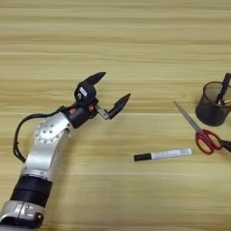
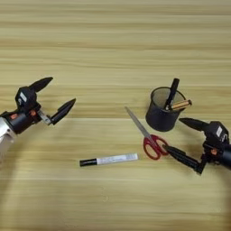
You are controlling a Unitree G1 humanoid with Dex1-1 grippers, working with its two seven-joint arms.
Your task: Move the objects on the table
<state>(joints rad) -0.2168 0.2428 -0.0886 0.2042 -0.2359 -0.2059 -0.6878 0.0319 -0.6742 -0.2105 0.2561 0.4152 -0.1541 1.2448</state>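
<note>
A black wire-mesh pen cup (image 2: 161,115) with pens stands upright at the right of the table (image 2: 113,45). Red-handled scissors (image 2: 153,144) lie shut just in front of it, blades pointing far-left. A slim white marker with a black cap (image 2: 108,159) lies flat left of the scissors, cap to the left. My right gripper (image 2: 175,134) is open, right of the scissors; its lower fingertip reaches the red handle and its upper finger points at the cup's base. My left gripper (image 1: 113,85) is open over bare wood, well to the left of the marker, holding nothing.
The left arm (image 1: 43,149), silver and black, comes in from the bottom left corner. Bare wood-grain table lies beyond and between the grippers.
</note>
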